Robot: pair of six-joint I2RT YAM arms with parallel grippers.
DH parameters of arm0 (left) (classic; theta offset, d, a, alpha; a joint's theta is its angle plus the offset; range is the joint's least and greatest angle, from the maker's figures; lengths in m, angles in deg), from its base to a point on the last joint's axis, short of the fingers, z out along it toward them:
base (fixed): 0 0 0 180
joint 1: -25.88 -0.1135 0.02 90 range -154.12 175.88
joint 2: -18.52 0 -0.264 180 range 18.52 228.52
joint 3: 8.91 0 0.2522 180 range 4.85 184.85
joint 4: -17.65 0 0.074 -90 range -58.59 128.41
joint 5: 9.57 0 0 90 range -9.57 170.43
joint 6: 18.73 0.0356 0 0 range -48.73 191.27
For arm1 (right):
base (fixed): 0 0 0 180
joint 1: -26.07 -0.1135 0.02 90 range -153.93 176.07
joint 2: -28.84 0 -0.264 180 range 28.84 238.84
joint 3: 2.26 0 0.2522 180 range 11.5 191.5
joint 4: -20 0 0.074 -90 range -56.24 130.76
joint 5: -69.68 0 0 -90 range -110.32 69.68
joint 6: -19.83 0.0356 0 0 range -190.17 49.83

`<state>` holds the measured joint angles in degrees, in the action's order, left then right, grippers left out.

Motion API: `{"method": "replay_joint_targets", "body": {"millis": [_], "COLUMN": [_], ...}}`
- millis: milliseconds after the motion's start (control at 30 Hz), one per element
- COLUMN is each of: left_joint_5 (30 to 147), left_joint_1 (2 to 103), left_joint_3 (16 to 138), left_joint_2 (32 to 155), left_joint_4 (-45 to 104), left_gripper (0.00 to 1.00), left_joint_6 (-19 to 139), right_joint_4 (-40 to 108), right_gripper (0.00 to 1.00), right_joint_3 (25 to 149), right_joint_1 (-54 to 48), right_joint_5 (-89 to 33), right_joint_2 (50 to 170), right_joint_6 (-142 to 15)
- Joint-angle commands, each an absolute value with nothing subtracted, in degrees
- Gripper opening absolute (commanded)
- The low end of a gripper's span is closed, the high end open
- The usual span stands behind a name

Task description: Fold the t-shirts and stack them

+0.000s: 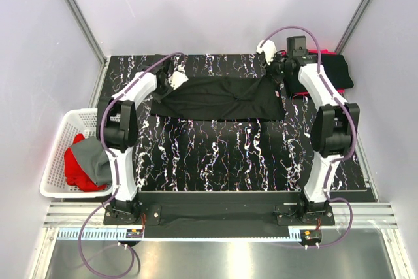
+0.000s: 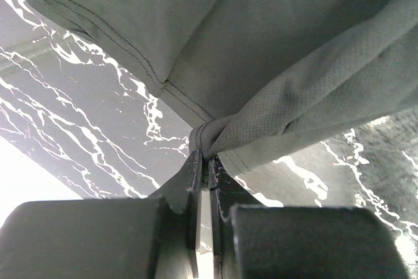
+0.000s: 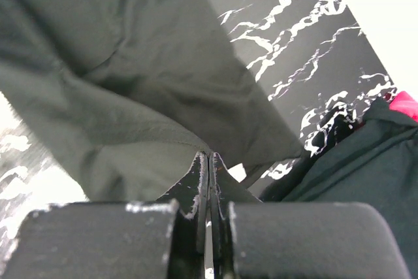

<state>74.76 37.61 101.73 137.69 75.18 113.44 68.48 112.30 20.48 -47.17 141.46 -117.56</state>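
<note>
Black cloth, stretched wide. From the top camera the black t-shirt lies across the far half of the marbled table, its long axis running left to right. The left gripper is at its left end and the right gripper at its right end, so each arm has its own corner and neither is nearer the middle. The cloth sags and puckers toward the centre, and the near hem lies on the tabletop. There is plenty of bare table on the near side of the shirt. The far side is tight. Just right of the right gripper sits the folded pile, dark on red, at the far right corner. Off the left edge, the white basket holds a red shirt and a grey shirt.

Left wrist now: the fingers are pinched together on a bunched twist of the black t-shirt, which fans away from the tips over the table.

Right wrist: the jaws are closed tight on a fold of the black t-shirt, and the cloth hangs off to that camera's left. The folded pile is right beside the fingers.

My read: the fold wants both ends drawn toward the near side together. That pile is the thing to steer clear of.
</note>
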Motion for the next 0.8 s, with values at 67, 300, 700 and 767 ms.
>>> {"method": "replay_joint_targets", "body": {"millis": [67, 300, 700, 767], "left_joint_5": [71.6, 69.9, 66.9, 66.6], "left_joint_1": [37.0, 36.6, 36.4, 36.3], "left_joint_3": [107.7, 113.6, 116.9, 117.4], "left_joint_2": [139.7, 143.8, 148.7, 149.2], "left_joint_4": [74.8, 75.4, 76.0, 76.0], "left_gripper": [0.0, 0.0, 0.0, 0.0], "left_joint_6": [110.7, 109.9, 109.8, 109.0], "right_joint_4": [63.7, 62.7, 62.6, 62.2], "right_gripper": [0.0, 0.0, 0.0, 0.0], "right_joint_3": [120.4, 124.3, 133.6, 133.8], "right_joint_1": [21.0, 20.9, 20.8, 20.8], "right_joint_5": [-45.5, -43.9, -42.6, -42.6], "right_joint_2": [146.4, 150.1, 159.6, 160.3], "right_joint_6": [-112.4, -112.2, -108.9, -108.9]}}
